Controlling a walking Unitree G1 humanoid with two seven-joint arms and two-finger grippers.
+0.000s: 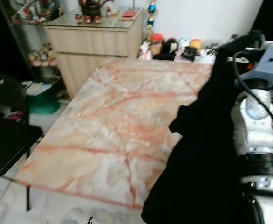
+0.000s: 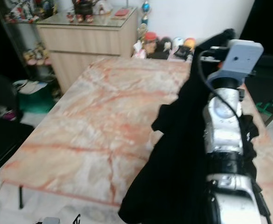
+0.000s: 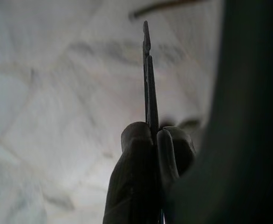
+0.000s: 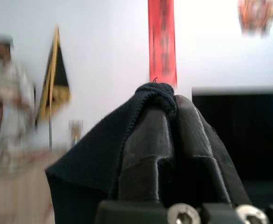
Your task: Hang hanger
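A black garment [image 1: 201, 154] hangs from my raised right arm [image 1: 257, 121] over the right side of a pink marble table [image 1: 113, 126]. In the right wrist view my right gripper [image 4: 174, 105] is shut, with the garment's knitted edge [image 4: 153, 91] draped over and pinched between its fingers. No hanger can be made out under the cloth. My left gripper [image 3: 146, 42] hangs low over a pale marble floor [image 3: 57, 93], its two fingers closed on a thin dark object, likely the hanger seen edge-on.
A wooden cabinet [image 1: 94, 42] with ornaments on top stands beyond the table's far left corner. Small toys and jars [image 1: 174, 46] line the table's far edge. A black chair [image 1: 6, 135] and a green bin [image 1: 43, 100] stand to the left.
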